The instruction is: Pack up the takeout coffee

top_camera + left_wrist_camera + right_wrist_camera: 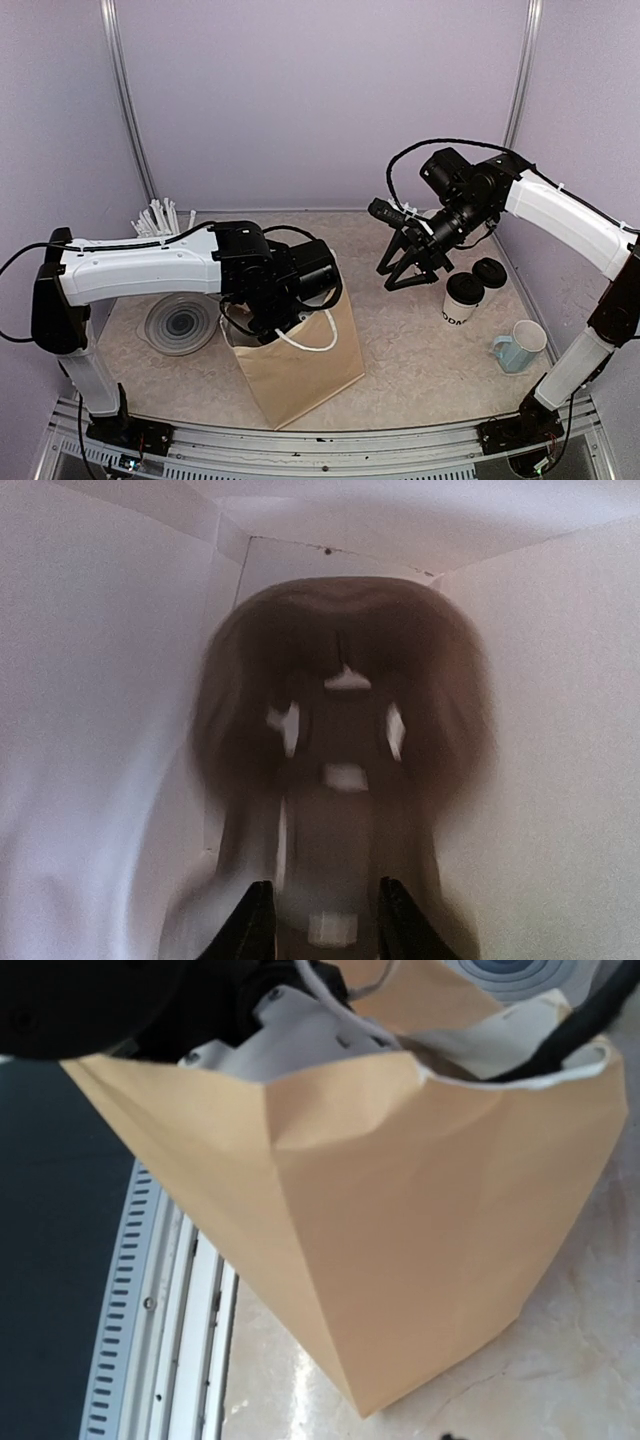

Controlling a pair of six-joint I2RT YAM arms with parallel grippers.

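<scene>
Paper bag (300,375) is stood at the near edge of the table (420,370), left of centre. Left gripper (322,920) is lowered inside it, fingers parted and nothing pinched; a blurred dark shape (340,750) is seen beyond them. Light blue mug (520,346) is set by the right edge. Just beyond it, outside the bag, nearer takeout cup (464,298) and farther takeout cup (489,272) are stood side by side, lids on. Right gripper (400,278) is held above the table just left of them, fingers spread, empty.
</scene>
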